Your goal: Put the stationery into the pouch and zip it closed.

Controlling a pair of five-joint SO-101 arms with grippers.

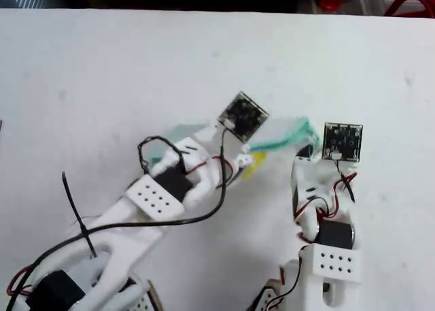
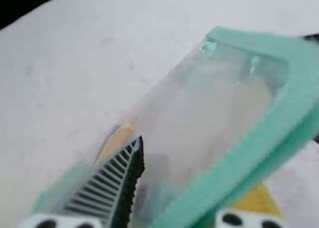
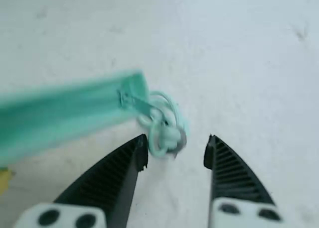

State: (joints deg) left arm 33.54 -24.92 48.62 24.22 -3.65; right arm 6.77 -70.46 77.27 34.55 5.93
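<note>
Where the two arms meet in the middle of the white table (image 1: 102,66), the pouch (image 1: 282,138) lies stretched between them, a clear sleeve edged in mint-green zip tape. Through its clear side a yellow-orange pencil (image 2: 118,138) shows, already inside. At the end of the tape nearest the right arm lies the zip pull (image 3: 162,123), a green cord loop on a small ring. The right gripper (image 3: 177,139) hovers close over it, its pincer spread apart and empty, the loop just ahead of the two tips. Around the pouch's middle the left gripper (image 2: 149,163) has its fingers spread on either side of the taped edge, not yet clamped. A small yellow thing (image 1: 256,161) sits just beside the pouch; I cannot tell what it is. By my reading the zipping is the step in hand, though I cannot tell whether the zip is already shut. The next move calls for the right pincer to close on the loop and draw it along the tape while the left closes and holds firm.
</note>
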